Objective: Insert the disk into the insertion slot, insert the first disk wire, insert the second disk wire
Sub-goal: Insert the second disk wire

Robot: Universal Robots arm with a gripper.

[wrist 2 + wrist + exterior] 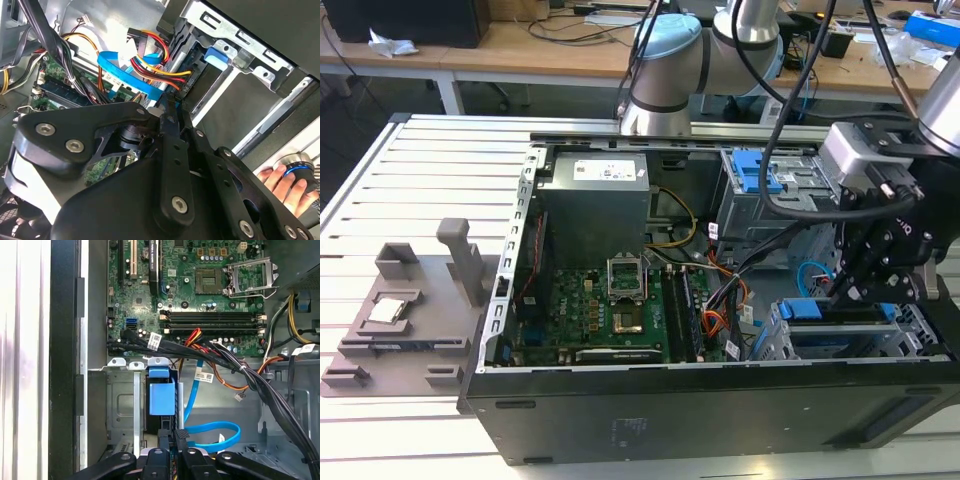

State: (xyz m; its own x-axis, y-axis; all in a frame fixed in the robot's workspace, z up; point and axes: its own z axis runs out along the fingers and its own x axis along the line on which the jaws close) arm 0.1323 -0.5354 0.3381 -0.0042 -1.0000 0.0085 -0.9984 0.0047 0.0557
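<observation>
An open computer case is lying on its side on a slatted desk as the robot arm's black gripper is reaching down into the drive corner of the chassis. In both wrist views the gripper's two slim fingers are sitting pressed close together, with only a thin dark seam between them; whether a plug is pinched there cannot be told, since the tips are burying themselves at the disk's connector end.

The disk, showing its bright blue caddy, is sitting inside the insertion slot of the silver drive cage, directly ahead of the fingertips. In the second wrist view the first disk wire, a fan of red, orange and yellow strands, is running down to a dark plug just beyond the gripper's tips. The second disk wire, flat and light blue, is curling in a loop just beside the gripper and rising past the disk toward the motherboard farther ahead; the second wrist view shows the same blue band crossing under the coloured strands.

Well to the left of the gripper in the exterior view, a grey fixture block is resting on the desk beside the case. In the second wrist view, a person's hand is resting on a round blue-ringed knob outside the case.
</observation>
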